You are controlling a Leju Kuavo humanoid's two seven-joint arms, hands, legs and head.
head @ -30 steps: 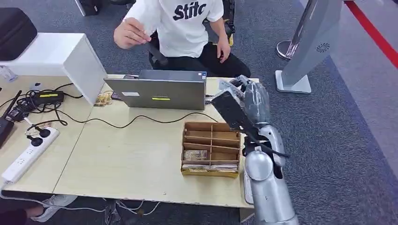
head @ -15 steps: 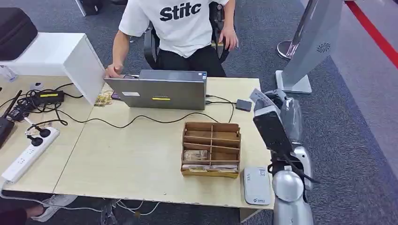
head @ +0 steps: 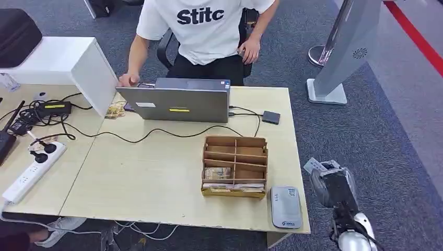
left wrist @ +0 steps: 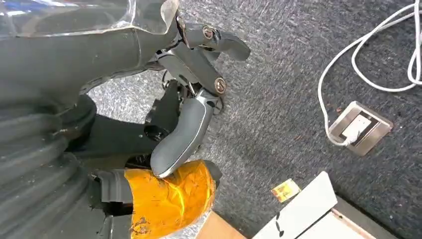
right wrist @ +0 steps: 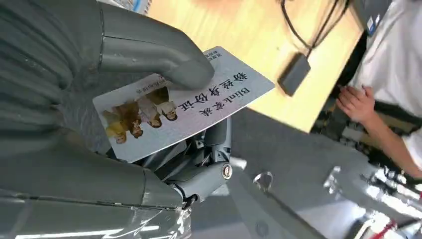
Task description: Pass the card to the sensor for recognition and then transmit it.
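The right hand (head: 334,184) hangs over the carpet just off the right edge of the tabletop (head: 146,178), beside the near right corner. Its thumb presses an ID card (right wrist: 184,105) down against the fingers (right wrist: 199,164) beneath it, so the card is pinched flat in the hand; in the head view a pale corner of the card (head: 312,165) sticks out of the hand's far side. The card carries a small photo of people and a line of printed characters.

On the tabletop's near right corner lies a grey card reader (head: 286,207), flat, just beside the wooden divider box (head: 235,166), which holds a few cards in its nearer compartments. Further back stand a grey laptop (head: 175,100) and a small dark adapter (head: 270,117) near the far right edge, joined by a black cable. A person in a white T-shirt (head: 201,26) sits behind the far edge, one hand at the laptop.

The left hand (left wrist: 191,94) hangs over grey carpet, fingers loosely curled and apart, holding nothing.
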